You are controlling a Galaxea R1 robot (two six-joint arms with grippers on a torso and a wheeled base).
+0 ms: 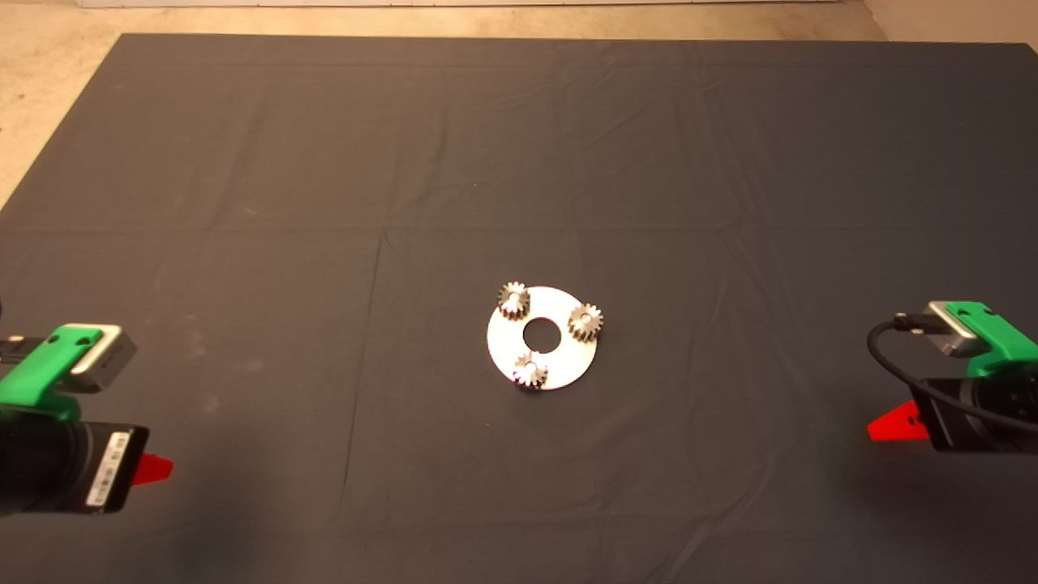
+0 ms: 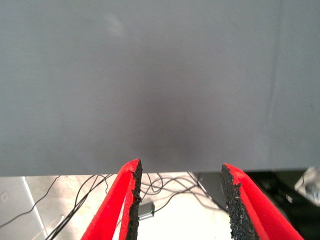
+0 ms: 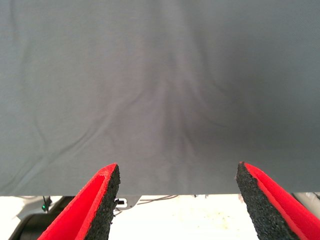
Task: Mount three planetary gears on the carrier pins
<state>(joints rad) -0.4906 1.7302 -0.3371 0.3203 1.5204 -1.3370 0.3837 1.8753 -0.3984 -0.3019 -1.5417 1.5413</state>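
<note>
A flat shiny metal disc (image 1: 559, 357) with a large centre hole lies in the middle of the dark mat. Three small toothed steel gears sit on it, spaced around the hole: one at the far left (image 1: 513, 300), one at the right (image 1: 585, 322), one at the near side (image 1: 530, 371). The carrier pins are hidden under the gears. My left gripper (image 2: 181, 172) waits at the mat's lower left, open and empty. My right gripper (image 3: 177, 172) waits at the lower right, open and empty. Both are far from the disc.
The dark mat (image 1: 324, 203) is creased and covers the table. Bare floor shows past its far edge (image 1: 486, 16). Cables (image 2: 100, 187) lie on the floor past the mat's near edge in the left wrist view.
</note>
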